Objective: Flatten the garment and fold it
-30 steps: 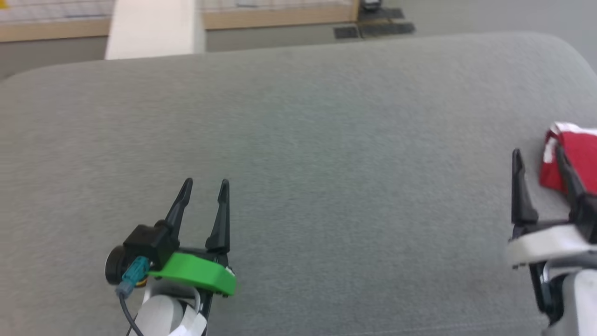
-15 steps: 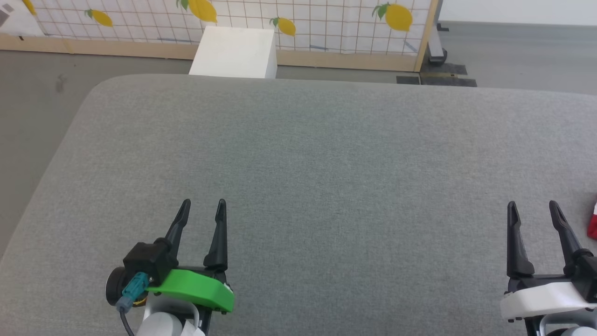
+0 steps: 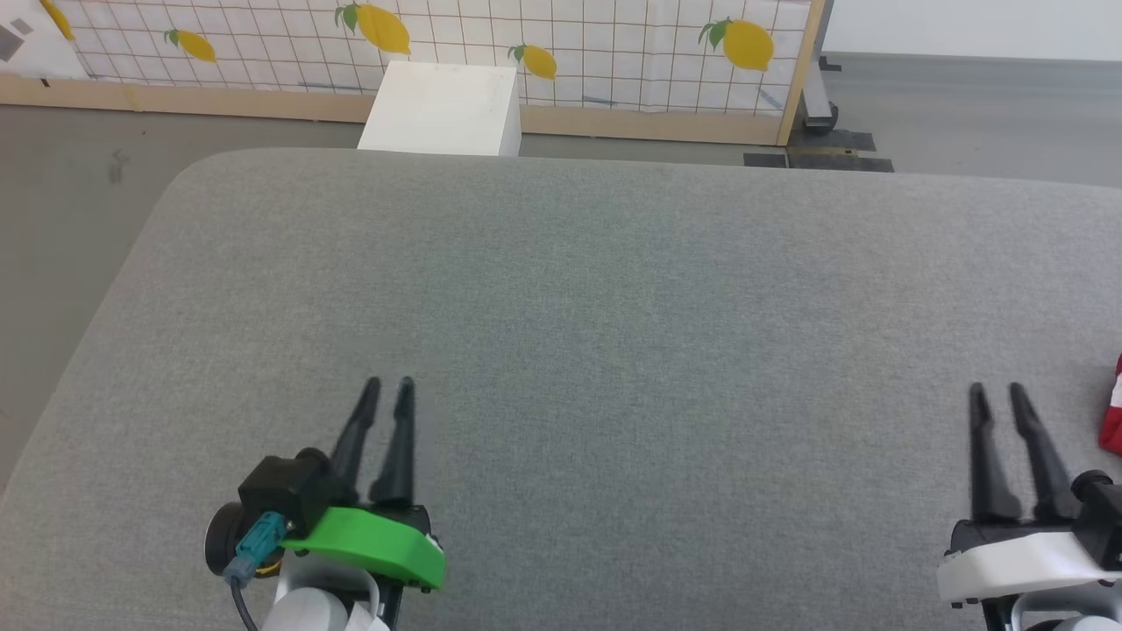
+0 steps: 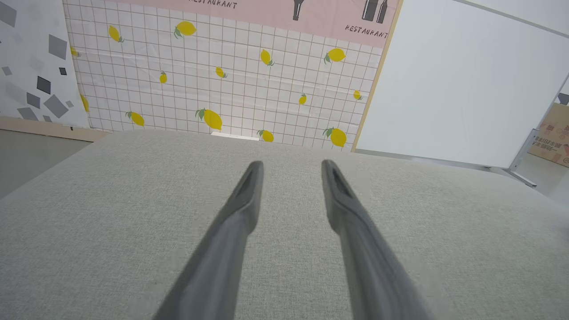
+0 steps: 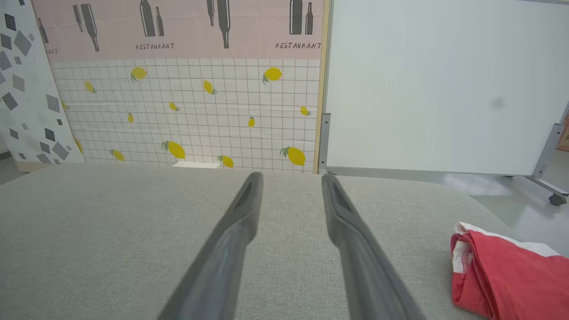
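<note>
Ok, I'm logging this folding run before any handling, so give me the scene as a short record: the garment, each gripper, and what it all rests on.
surface: grey fabric-covered padded top with rounded corners
garment: bright red thin-fabric shorts with white trim, folded into a compact bundle, lying on the surface to the robot's right, not flattened
left gripper: fingers apart, holding nothing, over bare grey fabric
right gripper: fingers apart, holding nothing, left of the shorts and not touching them
background: white box in front of a lemon-print grid panel
</note>
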